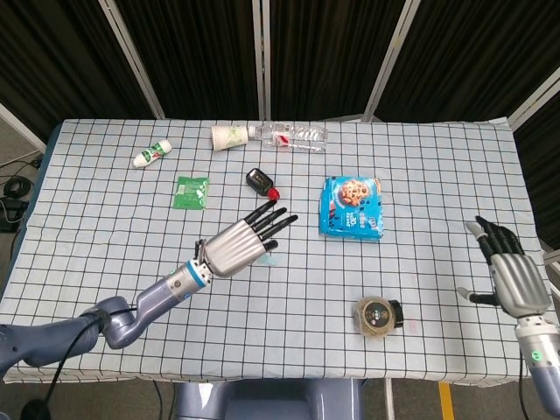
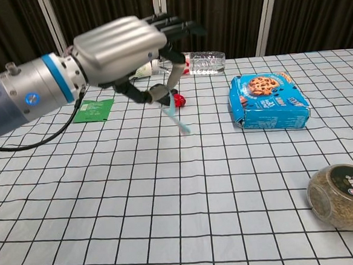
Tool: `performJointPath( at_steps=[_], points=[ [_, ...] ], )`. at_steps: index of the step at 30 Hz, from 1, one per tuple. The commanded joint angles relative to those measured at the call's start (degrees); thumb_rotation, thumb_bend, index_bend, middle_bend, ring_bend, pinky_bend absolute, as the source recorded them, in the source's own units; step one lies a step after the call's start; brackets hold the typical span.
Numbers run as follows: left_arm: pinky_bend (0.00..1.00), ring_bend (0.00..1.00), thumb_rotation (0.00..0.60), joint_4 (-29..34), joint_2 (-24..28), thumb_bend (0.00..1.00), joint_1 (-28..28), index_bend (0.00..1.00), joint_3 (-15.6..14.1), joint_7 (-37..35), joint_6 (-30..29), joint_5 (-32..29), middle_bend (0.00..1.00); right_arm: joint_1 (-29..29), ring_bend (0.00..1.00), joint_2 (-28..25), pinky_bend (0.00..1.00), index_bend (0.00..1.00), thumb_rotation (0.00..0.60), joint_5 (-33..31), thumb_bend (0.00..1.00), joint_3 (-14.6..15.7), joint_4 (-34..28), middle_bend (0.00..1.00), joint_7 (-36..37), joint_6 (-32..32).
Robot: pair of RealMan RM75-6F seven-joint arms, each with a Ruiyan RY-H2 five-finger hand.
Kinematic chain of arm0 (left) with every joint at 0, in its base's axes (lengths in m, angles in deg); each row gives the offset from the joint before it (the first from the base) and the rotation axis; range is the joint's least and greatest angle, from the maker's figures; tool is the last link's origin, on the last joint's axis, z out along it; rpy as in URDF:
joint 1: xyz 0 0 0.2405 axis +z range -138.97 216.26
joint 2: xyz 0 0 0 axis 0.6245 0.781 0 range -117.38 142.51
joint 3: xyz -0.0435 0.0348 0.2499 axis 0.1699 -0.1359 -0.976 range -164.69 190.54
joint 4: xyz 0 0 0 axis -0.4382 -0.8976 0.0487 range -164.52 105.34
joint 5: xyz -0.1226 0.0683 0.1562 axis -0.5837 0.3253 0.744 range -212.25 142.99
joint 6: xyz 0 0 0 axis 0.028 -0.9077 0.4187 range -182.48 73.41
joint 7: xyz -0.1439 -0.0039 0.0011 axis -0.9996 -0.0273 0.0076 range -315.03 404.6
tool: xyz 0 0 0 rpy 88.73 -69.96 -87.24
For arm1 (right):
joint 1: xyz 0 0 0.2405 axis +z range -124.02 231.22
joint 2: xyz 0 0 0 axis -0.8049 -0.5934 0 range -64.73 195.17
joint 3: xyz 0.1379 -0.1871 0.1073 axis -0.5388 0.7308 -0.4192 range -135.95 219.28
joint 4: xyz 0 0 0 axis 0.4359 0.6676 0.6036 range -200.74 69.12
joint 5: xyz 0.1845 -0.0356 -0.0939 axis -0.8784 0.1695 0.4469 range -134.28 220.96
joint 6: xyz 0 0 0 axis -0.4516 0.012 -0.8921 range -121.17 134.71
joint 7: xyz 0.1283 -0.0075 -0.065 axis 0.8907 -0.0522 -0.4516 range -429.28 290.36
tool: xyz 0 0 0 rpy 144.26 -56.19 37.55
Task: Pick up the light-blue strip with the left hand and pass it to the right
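Light-blue strip (image 2: 176,115): a thin, flat, pale blue band, smooth and flexible-looking. It hangs slanting down from the left hand, well above the desk, over the middle of the desk. In the head view only a small pale corner shows beneath the fingers (image 1: 271,260).
Left hand (image 2: 136,52): brushed silver shell over the back, black fingers, blue ring at the wrist. It pinches the strip's upper end between the thumb and a finger; the other fingers stretch out straight and slightly fanned.
Right hand (image 1: 510,274): same silver and black build, near the desk's right edge. Its fingers are spread apart and extended, and it holds nothing.
Desk (image 1: 114,227): covered in a white cloth printed with a black square grid, slightly wrinkled.
Cookie pack (image 2: 267,100): glossy blue rectangular pack with cookie pictures, lying flat right of centre.
Jar (image 2: 343,196): round, clear, filled with brownish grains, lying on its side near the front right edge.
Water bottle (image 2: 197,62): clear plastic with a red and white label, lying on its side by the far edge.
Paper cup (image 1: 228,136): white with green print, on its side, its base just beside the bottle's cap.
Green sachet (image 1: 192,192): flat and shiny, left of centre.
White tube (image 1: 151,153): small, with green and red marks, near the far left corner.
Black and red object (image 1: 262,183): small, behind the left hand; what it is cannot be made out.
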Motion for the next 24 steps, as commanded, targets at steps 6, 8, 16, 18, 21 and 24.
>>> performJointPath(
  at_steps=[6, 8, 16, 18, 21, 24],
  points=[
    [0.00, 0.00, 0.600, 11.09, 3.00, 0.51, -3.88, 0.76, 9.54, 9.19, 6.47, -12.72, 0.00, 13.27, 0.00, 0.45, 0.00, 0.23, 0.600, -5.66, 0.00, -4.14, -5.88, 0.00, 8.93, 17.64],
    [0.00, 0.00, 0.600, 11.53, 1.87, 0.51, -4.70, 0.76, 11.07, 10.83, 7.12, -15.67, 0.00, 15.59, 0.00, 2.73, 0.00, 0.26, 0.600, -8.82, 0.00, -5.13, -6.84, 0.00, 8.06, 19.63],
    [0.00, 0.00, 0.600, 9.43, -2.99, 0.51, -7.82, 0.77, 14.19, 15.06, 8.20, -23.72, 0.00, 22.02, 0.00, 9.98, 0.00, 0.30, 0.600, -21.62, 0.00, -6.42, -8.18, 0.00, -0.43, 22.09],
    [0.00, 0.00, 0.600, 8.98, -3.88, 0.51, -8.34, 0.77, 14.50, 15.23, 8.11, -24.90, 0.00, 23.26, 0.00, 11.34, 0.00, 0.30, 0.600, -24.61, 0.00, -6.86, -8.44, 0.00, -2.02, 21.59],
    [0.00, 0.00, 0.600, 8.23, -4.76, 0.51, -9.01, 0.77, 14.88, 15.43, 7.94, -26.18, 0.00, 24.60, 0.00, 13.16, 0.00, 0.32, 0.600, -28.15, 0.00, -7.40, -8.52, 0.00, -4.18, 20.00],
    [0.00, 0.00, 0.600, 7.57, -5.40, 0.51, -9.61, 0.77, 15.26, 15.51, 8.01, -27.49, 0.00, 25.62, 0.00, 15.04, 0.00, 0.35, 0.600, -30.89, 0.01, -7.79, -8.34, 0.00, -6.17, 18.01]
  ],
)
